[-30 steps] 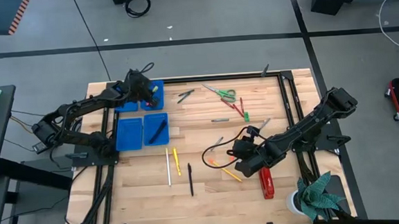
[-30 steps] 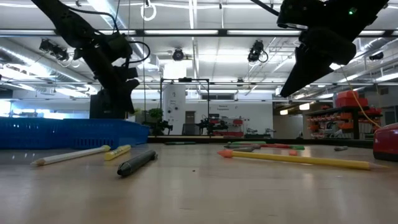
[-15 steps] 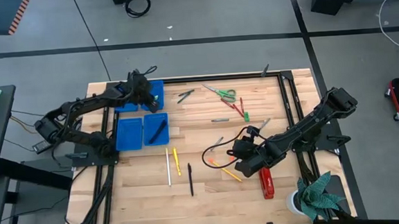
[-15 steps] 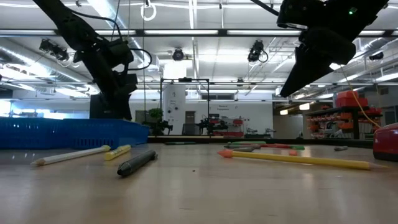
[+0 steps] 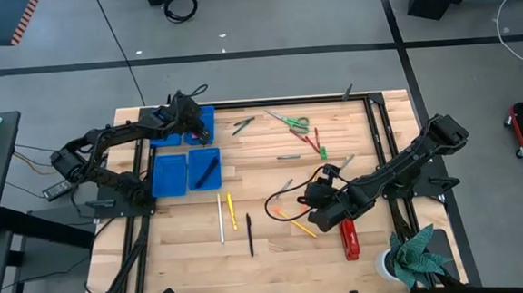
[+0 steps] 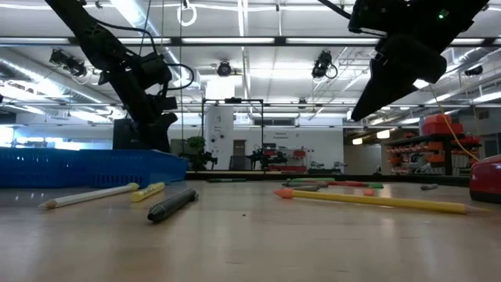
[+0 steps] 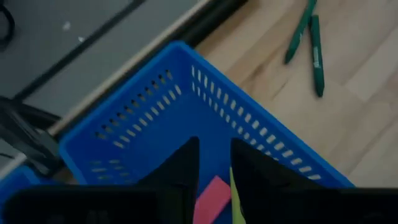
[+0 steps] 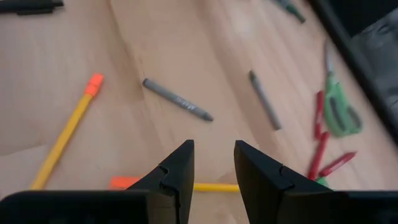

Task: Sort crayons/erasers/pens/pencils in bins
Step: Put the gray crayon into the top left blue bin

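Lowers left gripper (image 7: 214,177), jaws parted, over pink eraser (image 7: 211,198) dropped in bin (image 7: 149,106); right gripper (image 8: 214,165) open, idle; next, another pick.

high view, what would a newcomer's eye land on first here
First the bright-blue bins clustered at the table's left, with the left gripper over the far one, a pink eraser lying inside it. Next the scatter of pencils, crayons and green-handled scissors across the wood, and the right gripper, open, above an orange-tipped pencil beside the red stapler.
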`<action>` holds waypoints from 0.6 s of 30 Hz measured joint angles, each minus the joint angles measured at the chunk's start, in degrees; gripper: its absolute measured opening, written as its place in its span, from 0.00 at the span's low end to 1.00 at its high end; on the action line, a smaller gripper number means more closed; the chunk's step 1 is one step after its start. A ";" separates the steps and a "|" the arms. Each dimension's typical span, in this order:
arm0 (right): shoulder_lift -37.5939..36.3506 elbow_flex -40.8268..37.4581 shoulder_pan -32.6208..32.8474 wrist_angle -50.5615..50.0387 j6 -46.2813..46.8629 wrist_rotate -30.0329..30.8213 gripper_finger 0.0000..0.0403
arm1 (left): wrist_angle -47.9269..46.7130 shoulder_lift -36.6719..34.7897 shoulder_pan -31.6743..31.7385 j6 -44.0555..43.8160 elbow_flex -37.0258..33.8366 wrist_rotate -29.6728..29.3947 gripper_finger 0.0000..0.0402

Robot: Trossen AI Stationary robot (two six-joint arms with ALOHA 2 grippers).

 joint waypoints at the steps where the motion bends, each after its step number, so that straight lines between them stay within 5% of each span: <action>1: 0.00 0.00 -0.02 0.29 -1.28 1.20 0.30 | 0.38 0.00 0.00 0.50 0.00 -0.09 0.27; 12: 0.02 2.45 -0.13 12.59 -19.08 13.65 0.30 | -15.88 -1.07 -3.94 -3.77 12.53 0.11 0.34; 18: 0.02 1.86 -3.36 12.99 -11.02 12.91 0.30 | -16.06 -1.56 -10.59 0.88 15.69 0.00 0.30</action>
